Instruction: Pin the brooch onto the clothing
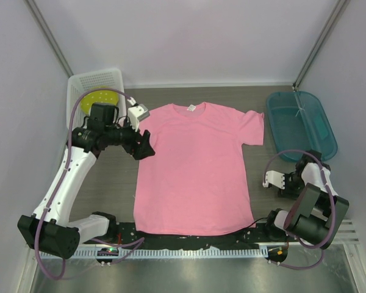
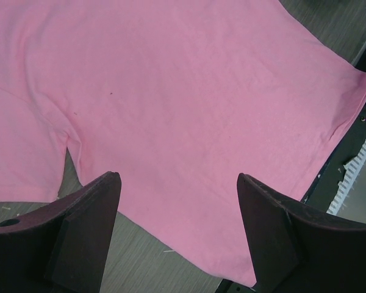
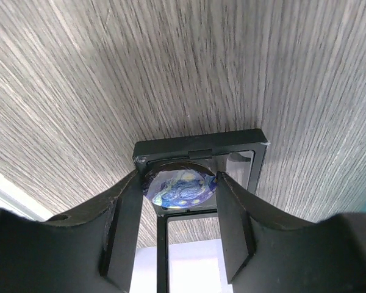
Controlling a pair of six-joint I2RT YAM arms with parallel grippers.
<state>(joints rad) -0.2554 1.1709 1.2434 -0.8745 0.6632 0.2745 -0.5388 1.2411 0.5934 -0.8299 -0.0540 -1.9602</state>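
A pink T-shirt (image 1: pixel 195 171) fills the middle of the table (image 1: pixel 232 94), leaving bare strips along the top of the frame and down both sides. The left gripper (image 1: pixel 147 146), spread wide over the sleeve edge, crosses the left strip below a white basket (image 1: pixel 79 82) at upper left. A teal tub (image 1: pixel 305 125) blocks the upper right. At lower right, a black case (image 3: pixel 198 143) rims the brooch (image 3: pixel 182 188), the right gripper (image 3: pixel 181 180) tight against both its sides
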